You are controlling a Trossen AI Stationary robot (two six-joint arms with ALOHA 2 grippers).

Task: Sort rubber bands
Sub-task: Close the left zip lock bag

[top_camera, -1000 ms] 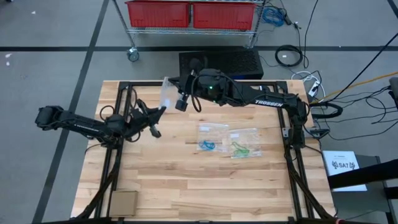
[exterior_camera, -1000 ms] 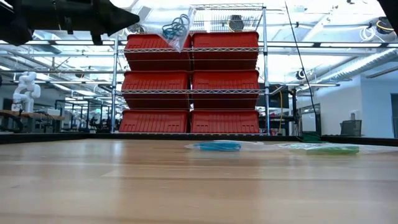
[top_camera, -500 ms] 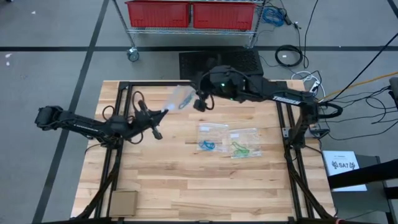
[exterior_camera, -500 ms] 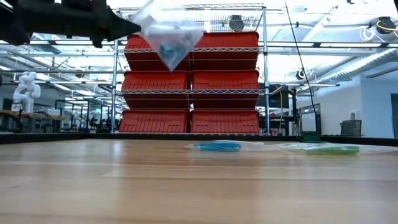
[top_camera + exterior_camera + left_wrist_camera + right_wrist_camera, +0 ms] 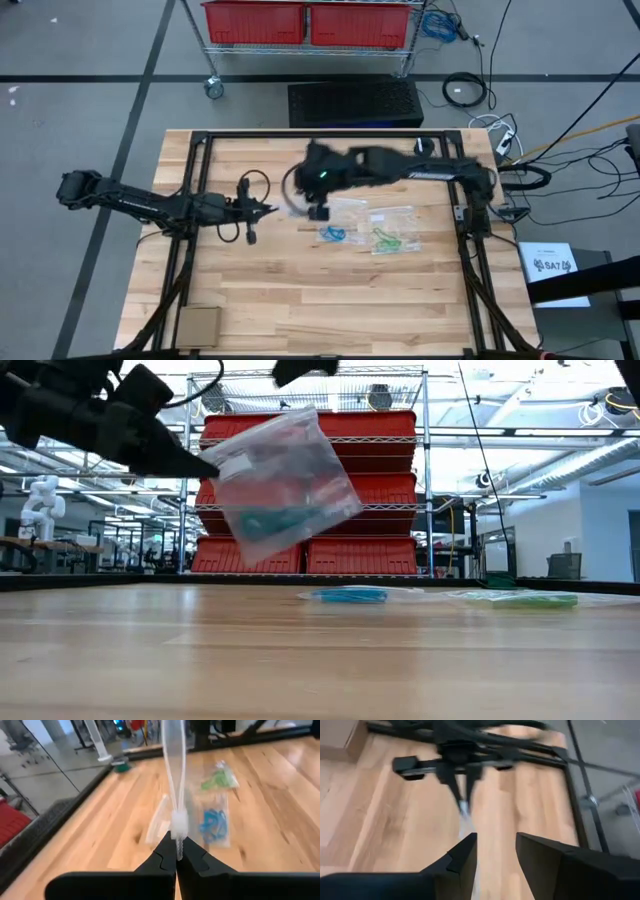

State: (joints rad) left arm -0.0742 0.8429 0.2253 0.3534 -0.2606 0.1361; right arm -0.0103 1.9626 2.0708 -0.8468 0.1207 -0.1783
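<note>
Pinching a bag (image 5: 283, 482) edge, my left fingers (image 5: 176, 856) are clamped; teal bands (image 5: 272, 521) hang inside, right fingers (image 5: 492, 851) apart above.

Two black jointed arms (image 5: 140, 200) — looping black cables, white lettering, small green light (image 5: 322, 176).

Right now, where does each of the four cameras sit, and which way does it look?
High: overhead, straight down on the table; both arms show.
Low: at tabletop height, looking level toward red bins; left hand holds a clear bag.
Left wrist: past shut fingers pinching the bag's edge.
Right wrist: past the open right hand toward the left hand.
Shared: high and left wrist both show bagged blue bands and green bands.
</note>
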